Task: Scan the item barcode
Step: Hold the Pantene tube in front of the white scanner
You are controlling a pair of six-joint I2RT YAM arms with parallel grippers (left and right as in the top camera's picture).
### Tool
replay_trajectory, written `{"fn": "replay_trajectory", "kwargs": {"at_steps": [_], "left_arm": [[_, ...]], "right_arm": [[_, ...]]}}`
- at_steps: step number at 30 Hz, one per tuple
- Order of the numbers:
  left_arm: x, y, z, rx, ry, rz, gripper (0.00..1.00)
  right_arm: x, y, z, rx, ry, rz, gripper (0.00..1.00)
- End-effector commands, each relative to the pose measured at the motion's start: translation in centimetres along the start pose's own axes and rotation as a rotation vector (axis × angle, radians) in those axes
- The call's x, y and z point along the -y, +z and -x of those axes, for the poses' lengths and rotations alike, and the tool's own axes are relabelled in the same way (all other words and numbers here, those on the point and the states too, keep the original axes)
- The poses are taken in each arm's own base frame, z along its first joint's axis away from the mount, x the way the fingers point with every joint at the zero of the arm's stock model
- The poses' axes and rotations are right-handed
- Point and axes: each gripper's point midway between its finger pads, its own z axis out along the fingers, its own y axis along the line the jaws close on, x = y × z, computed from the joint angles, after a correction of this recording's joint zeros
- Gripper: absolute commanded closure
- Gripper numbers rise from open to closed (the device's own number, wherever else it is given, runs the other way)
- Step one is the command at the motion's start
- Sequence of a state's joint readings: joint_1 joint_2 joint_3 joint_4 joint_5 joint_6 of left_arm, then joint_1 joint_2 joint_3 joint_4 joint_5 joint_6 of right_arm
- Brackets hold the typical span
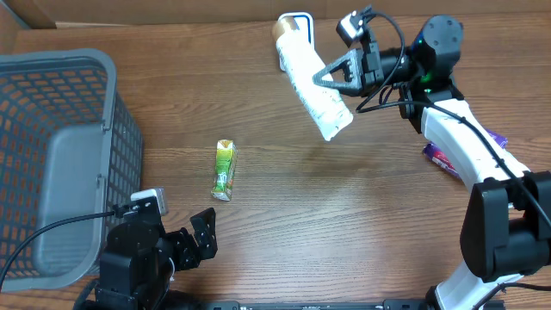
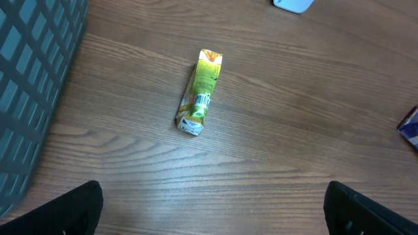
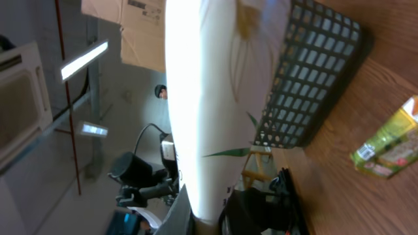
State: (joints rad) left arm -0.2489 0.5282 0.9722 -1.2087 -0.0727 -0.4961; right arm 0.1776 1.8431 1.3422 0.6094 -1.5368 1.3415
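while the right hand [image 1: 343,72] is clamped on the white bottle [image 1: 308,82], held tilted in the air over the counter's [image 1: 344,207] far side, its smooth body could twist or slip free; the left hand [image 1: 196,239] rests fingers apart beside the basket [image 1: 86,57].

Bottle [image 1: 317,86]: white, tan cap, thin green leaf print. Carton [image 1: 224,170]: green and yellow, silver end. Basket [image 1: 125,146] grey, grid mesh; packet [image 1: 441,158] purple; surface [image 1: 344,224] brown wood grain.

On the wooden table [image 1: 344,224], a grey plastic mesh basket [image 1: 108,65] stands left; a small green carton [image 1: 224,170] lies right of it, and a white tube [image 1: 312,82] hangs aloft farther right.
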Motion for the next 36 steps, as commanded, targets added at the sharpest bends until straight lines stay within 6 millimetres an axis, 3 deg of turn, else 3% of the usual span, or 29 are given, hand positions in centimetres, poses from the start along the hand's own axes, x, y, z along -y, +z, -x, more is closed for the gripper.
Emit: {"fn": "replay_trajectory", "kwargs": {"at_steps": [1, 3, 7, 10, 14, 18, 21, 25, 31, 34, 36], "left_arm": [[-0.2, -0.1, 0.1, 0.010, 0.002, 0.009, 0.00], [-0.2, -0.1, 0.1, 0.010, 0.002, 0.009, 0.00], [-0.2, -0.1, 0.1, 0.010, 0.002, 0.009, 0.01], [-0.2, -0.1, 0.1, 0.010, 0.002, 0.009, 0.00], [-0.2, -0.1, 0.1, 0.010, 0.002, 0.009, 0.00], [-0.2, -0.1, 0.1, 0.010, 0.001, 0.009, 0.01], [-0.2, -0.1, 0.1, 0.010, 0.002, 0.009, 0.00], [-0.2, -0.1, 0.1, 0.010, 0.002, 0.009, 0.00], [-0.2, -0.1, 0.1, 0.010, 0.002, 0.009, 0.00], [-0.2, -0.1, 0.1, 0.010, 0.002, 0.009, 0.00], [-0.2, -0.1, 0.1, 0.010, 0.002, 0.009, 0.00]], "right_arm": [[0.1, 0.3, -1.0, -0.022, -0.231, 0.008, 0.96], [1.6, 0.3, -0.8, 0.015, -0.227, -0.015, 0.96], [9.9, -0.1, -0.2, 0.182, -0.108, -0.349, 0.96], [14.7, -1.0, -1.1, 0.207, -0.072, -0.627, 0.96], [17.4, -1.3, -1.7, 0.209, -0.080, -0.830, 0.96], [19.2, -2.7, -1.3, 0.238, -0.115, -1.046, 0.96], [18.9, -3.7, -0.1, 0.266, -0.170, -1.199, 0.96], [14.9, -5.0, 3.4, 0.341, -0.284, -1.382, 0.97], [8.8, -5.5, 9.5, 0.408, -0.437, -1.452, 0.97], [9.4, -4.7, 12.0, 0.373, -0.473, -1.463, 0.97], [12.6, -3.6, 13.3, 0.312, -0.514, -1.480, 0.97]]}}
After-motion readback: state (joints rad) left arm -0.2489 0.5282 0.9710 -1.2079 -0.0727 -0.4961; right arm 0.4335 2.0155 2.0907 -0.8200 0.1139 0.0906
